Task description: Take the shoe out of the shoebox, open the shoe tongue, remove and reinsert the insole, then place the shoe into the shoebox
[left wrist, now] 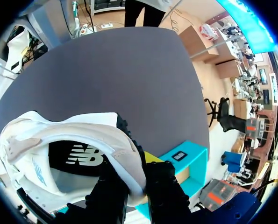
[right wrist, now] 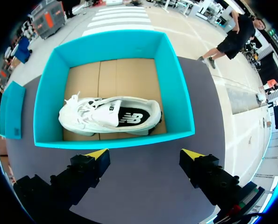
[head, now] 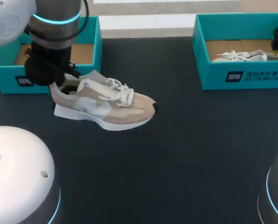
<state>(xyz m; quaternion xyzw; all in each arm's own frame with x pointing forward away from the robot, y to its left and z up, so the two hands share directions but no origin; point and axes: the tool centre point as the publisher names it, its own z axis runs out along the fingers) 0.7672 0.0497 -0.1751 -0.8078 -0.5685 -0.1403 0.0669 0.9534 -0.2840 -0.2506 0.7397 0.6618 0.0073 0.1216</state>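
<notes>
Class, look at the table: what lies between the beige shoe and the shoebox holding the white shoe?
Nothing: in the head view only bare dark table separates the beige shoe from that shoebox with its white shoe.

You're looking at a dark table point(head: 199, 154) that's carrying two shoeboxes. A beige shoe point(head: 106, 105) with white laces is held in the air by the left gripper, left of the middle, with its toe pointing toward the right side. The left shoebox point(head: 8, 77), teal and open-topped, is standing at the far left edge, just behind the shoe's heel. The right shoebox point(head: 251, 74), same teal and also open-topped, is standing at the far right, well apart from the beige shoe and the other box.
</notes>
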